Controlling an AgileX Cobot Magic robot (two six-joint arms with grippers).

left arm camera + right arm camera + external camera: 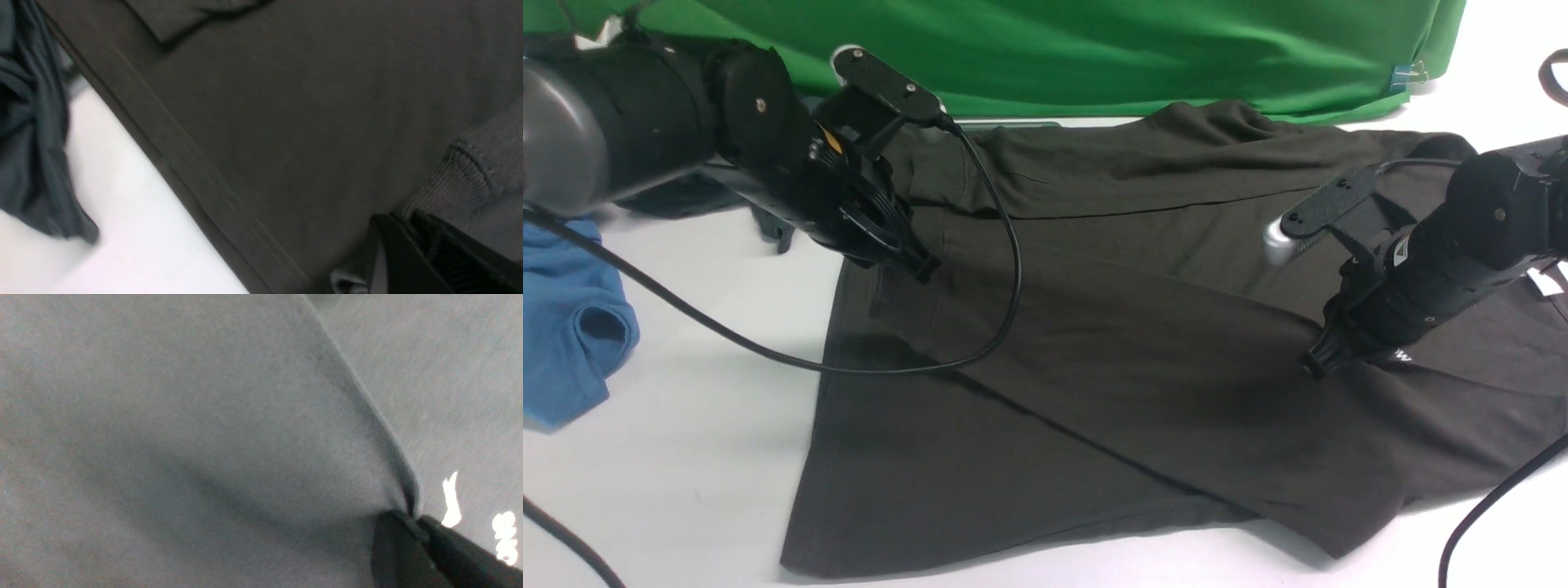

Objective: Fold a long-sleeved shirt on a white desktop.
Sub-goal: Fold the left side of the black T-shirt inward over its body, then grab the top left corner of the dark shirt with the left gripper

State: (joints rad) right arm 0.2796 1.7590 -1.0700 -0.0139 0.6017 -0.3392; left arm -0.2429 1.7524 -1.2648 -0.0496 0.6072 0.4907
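Note:
The long-sleeved shirt (1143, 359) lies spread on the white desktop (686, 457), one sleeve laid slantwise across its body. My left gripper (921, 266) is shut on the ribbed cuff (470, 171) of that sleeve, low over the shirt's left side; in the left wrist view the left gripper (402, 218) has the cuff running into its closed jaws. My right gripper (1313, 364) is shut on the sleeve's folded edge (367, 412) beside the white print (451, 498). The right gripper (413, 517) pinches a raised ridge of cloth. A white neck label (1547, 282) peeks out behind the right arm.
A blue garment (572, 327) lies at the left edge. A slate-grey garment (28, 143) sits beside the shirt's hem, behind the left arm. The green backdrop (1094, 49) hangs at the back. A black cable (1009, 269) loops over the shirt; another cable (1494, 506) runs at the right.

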